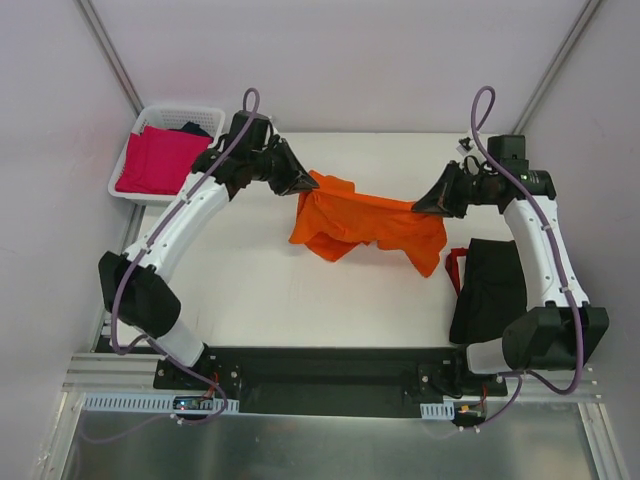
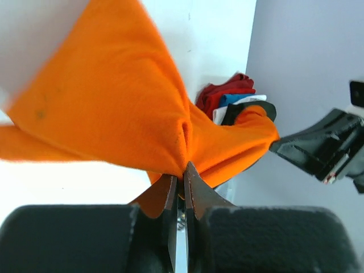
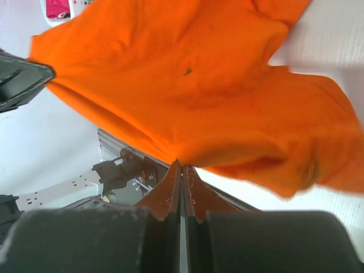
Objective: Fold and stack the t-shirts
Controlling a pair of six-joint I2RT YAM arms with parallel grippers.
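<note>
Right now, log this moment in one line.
left gripper: shut on orange t-shirt | right gripper: shut on same | shirt: stretched between both | black t-shirt: lying at right | pink t-shirt: in basket

White basket beside white table

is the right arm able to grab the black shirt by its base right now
Probably not yet: the right gripper is shut on the orange t-shirt; nothing lies on the black t-shirt.
</note>
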